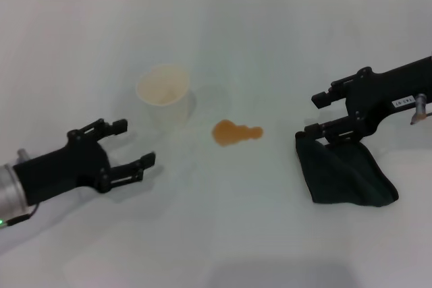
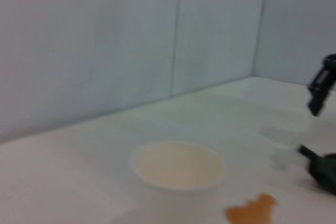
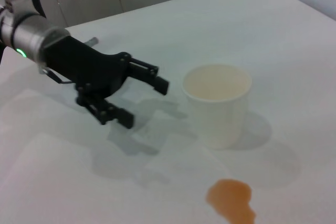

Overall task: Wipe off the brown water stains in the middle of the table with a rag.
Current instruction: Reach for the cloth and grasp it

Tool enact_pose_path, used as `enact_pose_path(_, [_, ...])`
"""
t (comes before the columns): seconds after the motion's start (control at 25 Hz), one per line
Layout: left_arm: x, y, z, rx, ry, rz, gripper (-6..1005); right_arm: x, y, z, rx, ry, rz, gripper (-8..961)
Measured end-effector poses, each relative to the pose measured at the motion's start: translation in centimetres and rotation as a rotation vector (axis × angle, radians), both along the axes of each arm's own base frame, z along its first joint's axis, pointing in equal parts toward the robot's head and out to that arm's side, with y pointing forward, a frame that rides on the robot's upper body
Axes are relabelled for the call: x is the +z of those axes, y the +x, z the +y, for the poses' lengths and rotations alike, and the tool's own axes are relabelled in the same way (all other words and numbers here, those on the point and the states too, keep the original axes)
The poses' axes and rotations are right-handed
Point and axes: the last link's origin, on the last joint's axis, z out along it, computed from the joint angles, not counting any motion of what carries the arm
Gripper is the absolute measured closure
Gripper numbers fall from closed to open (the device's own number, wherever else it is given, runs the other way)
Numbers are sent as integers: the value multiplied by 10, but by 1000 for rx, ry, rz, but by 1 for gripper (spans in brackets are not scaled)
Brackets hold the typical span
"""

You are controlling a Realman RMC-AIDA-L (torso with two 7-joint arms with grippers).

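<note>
On the white table (image 1: 223, 234) we list one brown stain (image 1: 235, 132) near centre; a paper cup (image 1: 165, 96) at its ten o'clock; a dark rag (image 1: 344, 172) at its four o'clock. Our right gripper (image 1: 314, 113), fingers spread, hangs at the rag's twelve o'clock edge. Our left gripper (image 1: 136, 144), fingers spread, sits at the cup's seven o'clock.

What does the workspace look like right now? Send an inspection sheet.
Surface: white table, one wet mark.
Job's things: brown water stain unwiped, mid-table; rag on the robot's right side.
Clutter: upright paper cup beside the stain, apart from it.
Grippers: left tool open, empty, near the cup; right tool open at the rag's edge, one finger hovering above it.
Cables: nothing seen.
Surroundings: pale wall panels.
</note>
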Motion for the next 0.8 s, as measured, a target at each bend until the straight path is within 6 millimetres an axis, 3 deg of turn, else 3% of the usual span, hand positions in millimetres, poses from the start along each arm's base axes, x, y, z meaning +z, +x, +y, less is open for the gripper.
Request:
enact_pose_path(0.4, [39, 31, -10, -74, -266, 173, 118, 6, -6, -8, -74, -7, -85, 309])
enact_pose_path(0.8, [42, 51, -1, -141, -308, 253, 119, -19, -9, -16, -190, -75, -204, 332])
